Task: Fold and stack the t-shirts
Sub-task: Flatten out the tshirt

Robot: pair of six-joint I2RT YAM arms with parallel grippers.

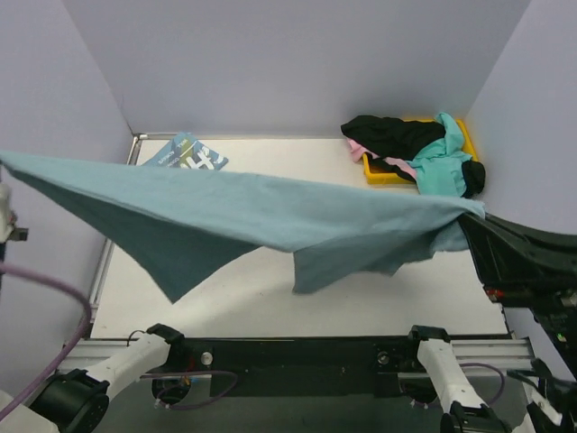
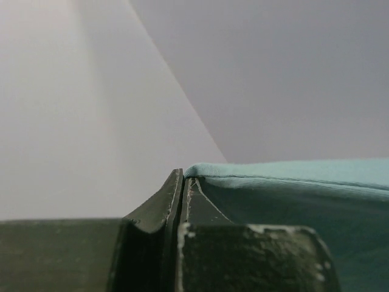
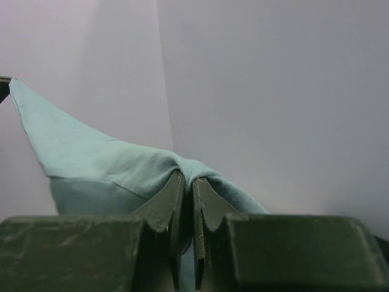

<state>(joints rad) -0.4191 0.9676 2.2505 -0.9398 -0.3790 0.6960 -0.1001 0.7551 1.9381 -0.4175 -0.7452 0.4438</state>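
Above the table (image 1: 270, 307), the slate-teal t-shirt (image 1: 225, 212) was held up by both arms and stretched from far left to right, its lower parts hanging in loose points. The left gripper (image 2: 182, 177) was seen w/ jaws pressed together on a hemmed corner. The right gripper (image 3: 188, 179) was seen w/ jaws pinching a bunched edge. At the table's far left a folded light-blue t-shirt (image 1: 187, 153) w/ white letters was laid flat. A black t-shirt (image 1: 392, 135), pink t-shirt (image 1: 356, 149) & turquoise t-shirt (image 1: 442, 167) were piled over the yellow bin (image 1: 383, 173), far right.
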